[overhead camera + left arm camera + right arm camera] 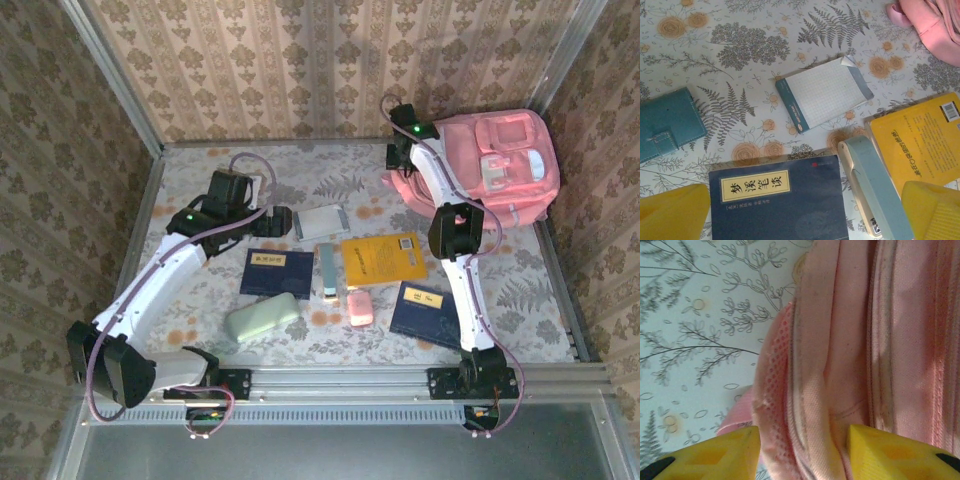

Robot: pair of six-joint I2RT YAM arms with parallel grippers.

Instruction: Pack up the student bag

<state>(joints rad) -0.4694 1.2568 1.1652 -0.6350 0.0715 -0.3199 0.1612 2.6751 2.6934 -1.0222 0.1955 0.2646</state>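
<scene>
The left fingers spread wide, a dark blue book below them. The right fingers stand half apart astride a fold of the student bag, pink fabric filling their gap; whether they pinch it, I cannot tell.

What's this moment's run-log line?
left gripper open above blue book | right gripper straddling student bag fold | yellow book, notepad on table
</scene>
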